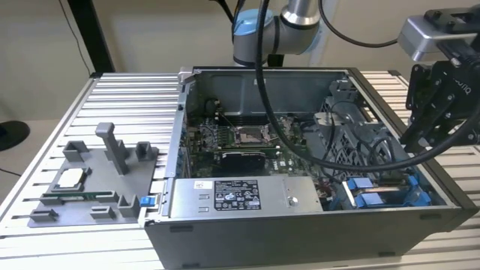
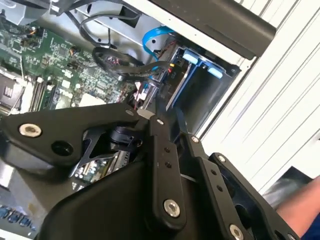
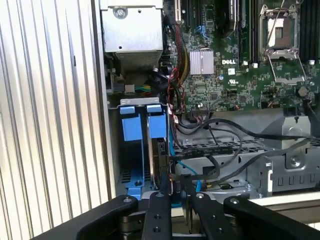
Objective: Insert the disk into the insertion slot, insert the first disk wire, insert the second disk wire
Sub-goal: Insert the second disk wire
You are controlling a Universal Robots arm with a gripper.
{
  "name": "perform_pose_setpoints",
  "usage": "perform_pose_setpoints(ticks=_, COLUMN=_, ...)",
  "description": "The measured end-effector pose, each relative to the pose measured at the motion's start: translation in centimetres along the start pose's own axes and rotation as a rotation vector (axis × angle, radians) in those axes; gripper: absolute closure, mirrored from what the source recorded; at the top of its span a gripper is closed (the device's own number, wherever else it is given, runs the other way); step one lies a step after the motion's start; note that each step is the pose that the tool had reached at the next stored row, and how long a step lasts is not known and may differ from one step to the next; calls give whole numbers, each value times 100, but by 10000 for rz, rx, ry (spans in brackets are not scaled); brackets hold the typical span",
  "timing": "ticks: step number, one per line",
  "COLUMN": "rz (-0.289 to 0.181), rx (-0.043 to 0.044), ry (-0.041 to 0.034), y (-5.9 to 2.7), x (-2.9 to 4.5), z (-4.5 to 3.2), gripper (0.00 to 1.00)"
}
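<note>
1. The end effector [image 3: 170,200] is matte black with silver screws.
2. The disk [image 3: 161,155] frame is bright blue.
3. The motherboard [image 3: 235,60] is green.
4. The worktop [image 1: 127,107] is ribbed silver-white.
5. The fixture tray [image 1: 90,191] is grey.

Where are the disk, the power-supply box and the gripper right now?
disk [image 3: 159,160]: first wrist view, its dark top edge, standing in the blue-framed bay.
power-supply box [image 1: 232,195]: exterior view, its white label.
gripper [image 3: 176,186]: first wrist view, between its fingertips, at the disk's near end.
</note>
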State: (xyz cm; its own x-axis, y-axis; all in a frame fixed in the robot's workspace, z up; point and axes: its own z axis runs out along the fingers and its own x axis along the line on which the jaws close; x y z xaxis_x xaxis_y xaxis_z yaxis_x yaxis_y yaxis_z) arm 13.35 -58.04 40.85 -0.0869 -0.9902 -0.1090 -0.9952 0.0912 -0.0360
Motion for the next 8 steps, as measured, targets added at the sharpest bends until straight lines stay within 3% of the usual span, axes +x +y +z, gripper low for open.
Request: perform_pose_setpoints(ticks=8, rz=0, rx=1, ry=1, y=0, x=-1, z=-8, gripper=0)
